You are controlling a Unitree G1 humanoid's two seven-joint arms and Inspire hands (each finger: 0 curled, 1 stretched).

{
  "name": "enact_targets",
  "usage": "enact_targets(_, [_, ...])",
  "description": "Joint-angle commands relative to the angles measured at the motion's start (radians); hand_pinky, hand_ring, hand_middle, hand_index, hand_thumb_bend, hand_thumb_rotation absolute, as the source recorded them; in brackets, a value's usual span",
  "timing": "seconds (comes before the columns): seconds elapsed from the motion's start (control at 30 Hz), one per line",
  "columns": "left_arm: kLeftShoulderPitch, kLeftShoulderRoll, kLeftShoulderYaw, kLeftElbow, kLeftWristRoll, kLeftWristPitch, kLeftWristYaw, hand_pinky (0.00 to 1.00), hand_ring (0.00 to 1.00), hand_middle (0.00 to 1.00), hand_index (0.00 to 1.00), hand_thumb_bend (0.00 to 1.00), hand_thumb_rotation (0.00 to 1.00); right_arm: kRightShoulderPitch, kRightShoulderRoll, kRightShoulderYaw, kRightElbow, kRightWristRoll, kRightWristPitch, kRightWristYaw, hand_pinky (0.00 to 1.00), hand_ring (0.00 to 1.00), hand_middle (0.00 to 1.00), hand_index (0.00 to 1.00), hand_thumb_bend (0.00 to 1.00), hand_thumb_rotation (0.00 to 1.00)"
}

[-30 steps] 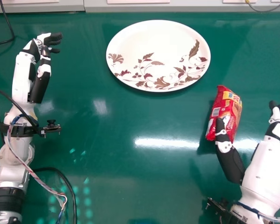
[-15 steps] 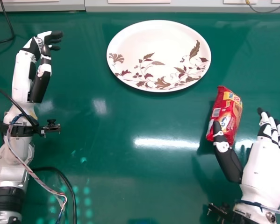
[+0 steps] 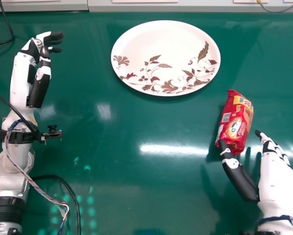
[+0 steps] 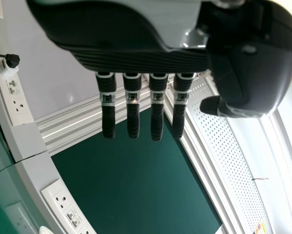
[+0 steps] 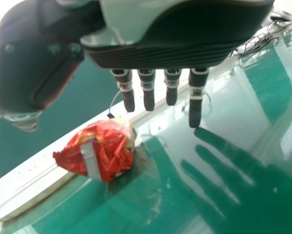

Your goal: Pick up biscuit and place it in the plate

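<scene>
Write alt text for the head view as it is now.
A red biscuit packet lies on a green table, between the thumb and the outstretched fingers of a robot's right hand. Beyond it to the left sits a white oval plate with brown leaf patterns. The open left hand is at far left.

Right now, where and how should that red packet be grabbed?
Probably the middle of the red packet, from the near right, where the right hand is. Its long side points away from the robot, so thumb and fingers could close across its width.
</scene>
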Motion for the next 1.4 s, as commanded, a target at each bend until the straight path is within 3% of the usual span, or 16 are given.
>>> enact_targets(0.0, [0.034, -0.034, -0.022, 0.036, -0.012, -0.012, -0.008, 0.70, 0.79, 0.80, 0.79, 0.18, 0.02, 0.019, 0.090, 0.048, -0.026, 0.005, 0.022, 0.050, 0.76, 0.94, 1.00, 0.99, 0.90, 0.39])
enact_targets(0.23, [0.027, -0.039, -0.032, 0.033, -0.013, -0.003, -0.020, 0.68, 0.79, 0.80, 0.79, 0.18, 0.03, -0.039, 0.100, -0.003, -0.063, 0.003, 0.050, 0.194, 0.82, 0.98, 1.00, 1.00, 0.88, 0.38])
enact_targets(0.43, [0.032, -0.046, -0.036, 0.017, -0.018, 0.012, -0.029, 0.69, 0.80, 0.80, 0.79, 0.18, 0.00, -0.155, 0.119, -0.087, -0.063, -0.010, 0.067, 0.336, 0.80, 0.97, 1.00, 1.00, 0.90, 0.40])
enact_targets(0.7, [0.039, -0.044, -0.037, 0.009, -0.015, 0.024, -0.028, 0.70, 0.80, 0.80, 0.80, 0.18, 0.00, -0.320, 0.148, -0.175, -0.063, -0.027, 0.112, 0.518, 0.87, 1.00, 1.00, 1.00, 0.87, 0.39])
enact_targets(1.03, [0.038, -0.039, -0.040, 0.012, -0.017, 0.016, -0.030, 0.68, 0.79, 0.80, 0.79, 0.19, 0.00, -0.540, 0.091, -0.254, -0.061, -0.159, 0.226, 0.787, 0.98, 1.00, 1.00, 1.00, 0.83, 0.37])
enact_targets(1.17, [0.042, -0.040, -0.038, 0.004, -0.015, 0.024, -0.026, 0.70, 0.80, 0.80, 0.79, 0.21, 0.01, -0.580, 0.052, -0.279, -0.028, -0.209, 0.214, 0.848, 0.94, 0.99, 1.00, 1.00, 0.83, 0.36])
enact_targets(1.37, [0.042, -0.046, -0.045, 0.000, -0.027, 0.021, -0.037, 0.71, 0.80, 0.81, 0.79, 0.19, 0.03, -0.600, 0.021, -0.315, 0.027, -0.292, 0.149, 0.890, 0.81, 0.99, 1.00, 1.00, 0.85, 0.33])
